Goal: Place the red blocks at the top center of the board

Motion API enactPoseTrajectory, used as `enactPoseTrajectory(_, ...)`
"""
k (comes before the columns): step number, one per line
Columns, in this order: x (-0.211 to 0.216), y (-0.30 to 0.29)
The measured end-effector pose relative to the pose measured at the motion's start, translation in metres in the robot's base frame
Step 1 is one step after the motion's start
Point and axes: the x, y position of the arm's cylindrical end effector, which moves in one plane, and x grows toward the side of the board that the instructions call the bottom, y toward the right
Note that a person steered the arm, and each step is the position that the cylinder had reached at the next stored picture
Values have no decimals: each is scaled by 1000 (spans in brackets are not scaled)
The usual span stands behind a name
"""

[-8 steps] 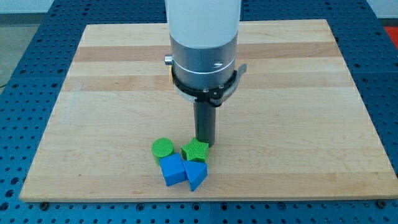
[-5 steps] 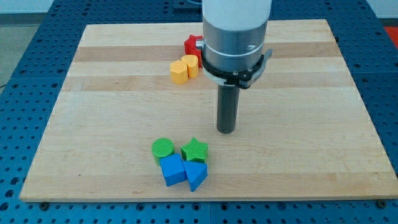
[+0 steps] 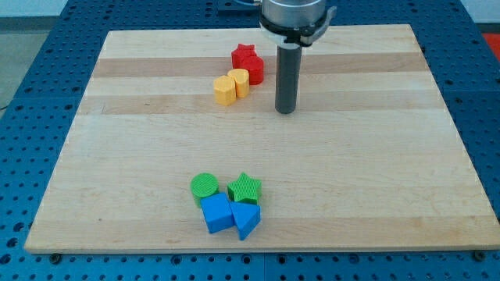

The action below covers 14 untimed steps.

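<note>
A red star block [image 3: 244, 55] and a second red block [image 3: 255, 71] touch each other near the board's top centre. My tip [image 3: 285, 109] rests on the board to the right of and a little below them, apart from both. Two yellow blocks [image 3: 233, 86] lie just below-left of the red ones.
Near the view's bottom, a green cylinder [image 3: 205, 186], a green star [image 3: 245, 188], a blue cube [image 3: 216, 212] and a blue triangular block [image 3: 246, 220] form a tight cluster. The wooden board [image 3: 117, 140] lies on a blue perforated table.
My tip has moved from beside the green star up and to the right, ending near the red blocks. No block has moved.
</note>
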Motion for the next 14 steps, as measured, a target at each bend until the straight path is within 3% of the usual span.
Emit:
enactPoseTrajectory(2,-52,-63)
enactPoseTrajectory(4,-82,-85)
enactPoseTrajectory(7,-58,-82)
enactPoseTrajectory(10,-108,-58)
enactPoseTrajectory(12,-71,-33)
enactPoseTrajectory(13,-74,-13)
enactPoseTrajectory(14,-104,-13)
